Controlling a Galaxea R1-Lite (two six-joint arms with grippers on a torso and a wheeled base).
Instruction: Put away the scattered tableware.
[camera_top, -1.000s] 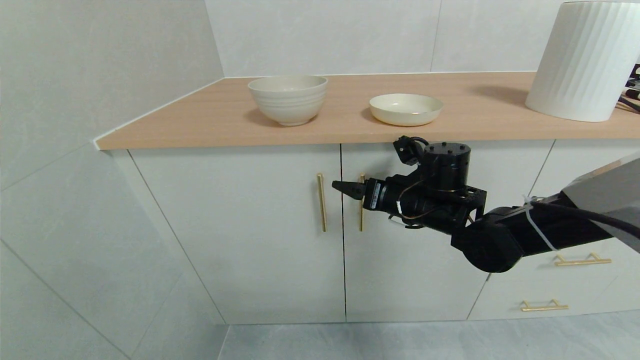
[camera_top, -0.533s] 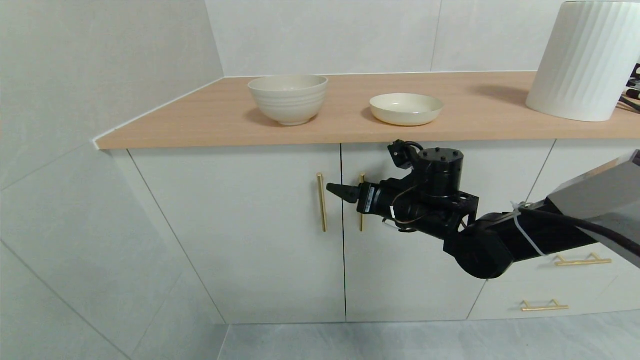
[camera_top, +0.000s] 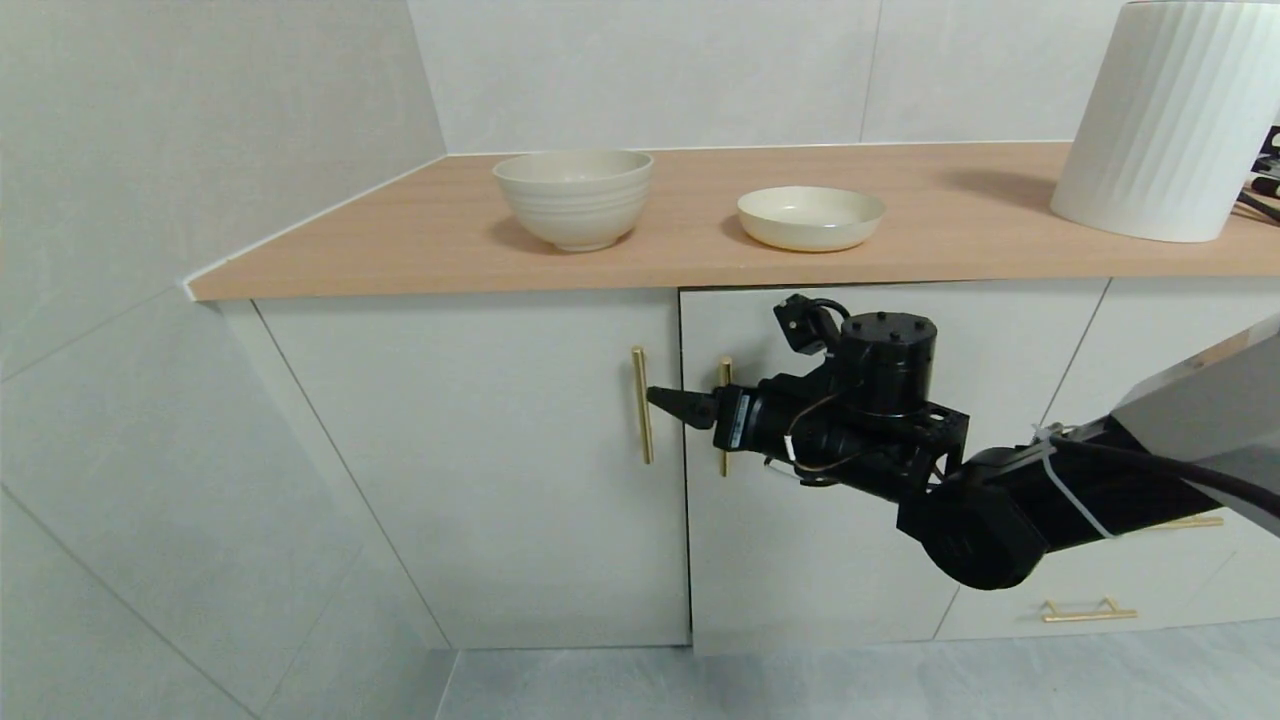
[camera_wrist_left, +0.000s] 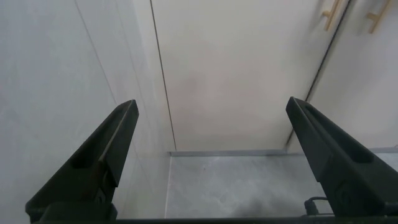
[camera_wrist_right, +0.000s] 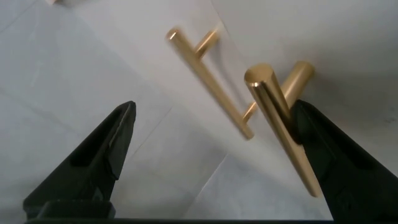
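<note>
Bowl (camera_top: 574, 198), dish (camera_top: 811, 217) on counter (camera_top: 950, 245) | right hand (camera_top: 662, 397) level at door handle (camera_top: 724, 372) — spread, empty | left hand (camera_wrist_left: 211, 102) spread

Right gripper (camera_wrist_right: 212, 107): black fingers spread wide. Between them are two gold bar handles mounted on white cabinet doors (camera_wrist_right: 81, 56). The nearer handle (camera_wrist_right: 280, 118) runs just beside one finger; contact not resolvable. The farther handle (camera_wrist_right: 208, 84) lies beyond it, roughly parallel.

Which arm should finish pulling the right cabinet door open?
Right. The right pincer, open, sits at the gold handle of that door, one finger against it; the door stands ajar. The left pincer faces the base of the left door and the floor.
</note>
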